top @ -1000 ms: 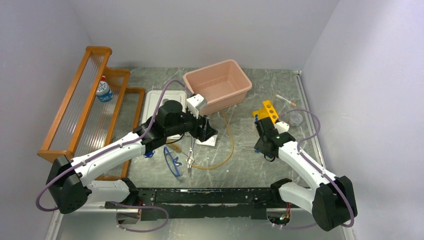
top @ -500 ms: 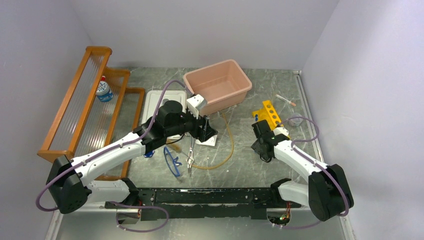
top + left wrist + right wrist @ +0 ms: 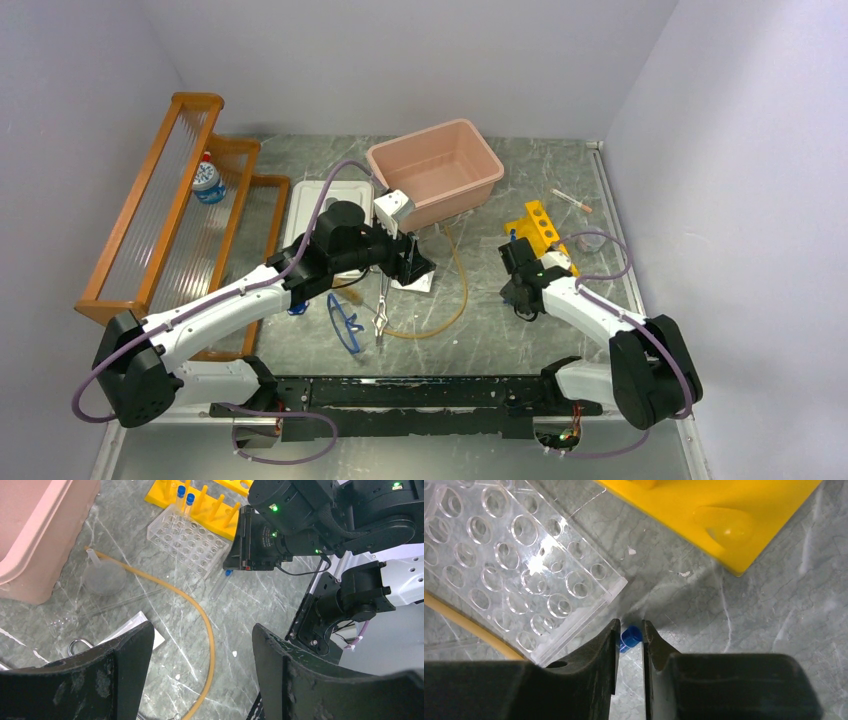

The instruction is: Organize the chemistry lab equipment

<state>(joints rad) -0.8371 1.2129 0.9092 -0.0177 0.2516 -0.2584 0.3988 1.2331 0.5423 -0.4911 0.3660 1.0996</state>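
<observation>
On the right of the counter (image 3: 774,605): right end effector (image 3: 630,630) pinching a tube (image 3: 630,637)
Fingers nearly closed on its blue cap. The tube lies flat just beside the clear rack (image 3: 519,560), with the yellow rack (image 3: 724,515) behind. Further back, the left end effector (image 3: 200,635) hangs wide open over the hose (image 3: 200,615), holding nothing.

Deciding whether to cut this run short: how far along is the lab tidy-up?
Early. Looks done: two capped tubes standing in the yellow rack. In hand: right tool pinches a blue-capped tube lying by the clear rack; left tool open, empty. Left: safety glasses, rubber tube, forceps, packet loose on the table; pink bin looks empty.
</observation>
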